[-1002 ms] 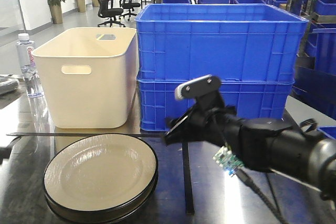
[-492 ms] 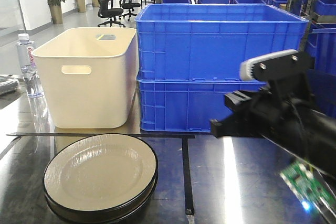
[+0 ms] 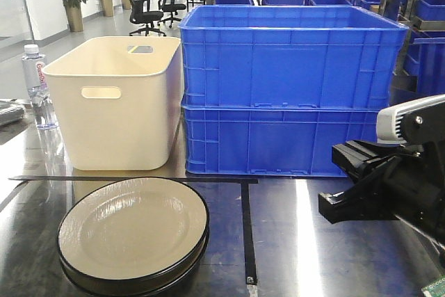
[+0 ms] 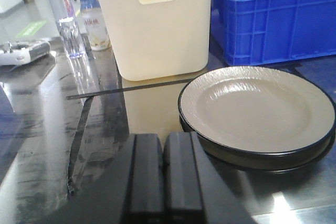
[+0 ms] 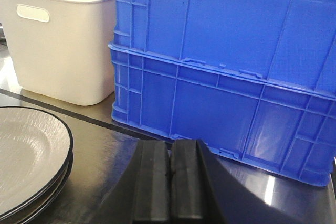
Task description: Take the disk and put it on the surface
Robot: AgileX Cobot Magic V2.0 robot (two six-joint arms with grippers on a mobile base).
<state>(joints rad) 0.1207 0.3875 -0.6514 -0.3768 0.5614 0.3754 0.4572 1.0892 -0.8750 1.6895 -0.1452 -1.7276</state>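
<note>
Presently, the disk (image 3: 132, 233) is a round beige plate with a black rim, lying flat and face up on the surface (image 3: 299, 241), at the front left of the front view. It is the upper one of a stack: a second plate (image 4: 310, 157) of the same kind shows under its edge in both wrist views. Being round, it has no long axis and points no particular way; its hollow faces straight up.

The surface is dark, glossy metal with a black tape line (image 3: 245, 231) running toward the camera just right of the stack, and a cross line behind it. A cream bin (image 3: 115, 102) stands behind the stack, apart from it. Two stacked blue crates (image 3: 288, 88) stand just beside the bin, on its right. Two bottles (image 4: 65, 17) stand left of the bin.

The right gripper (image 5: 169, 179) is held high over the surface at the right, well apart from the disk, facing the lower crate. Its jaws are together, pads touching, with nothing between them. In the front view only its black body and a grey housing show.

The left gripper (image 4: 163, 174) is held high, well away from the stack, not touching it. Its jaws are likewise together and hold nothing.
</note>
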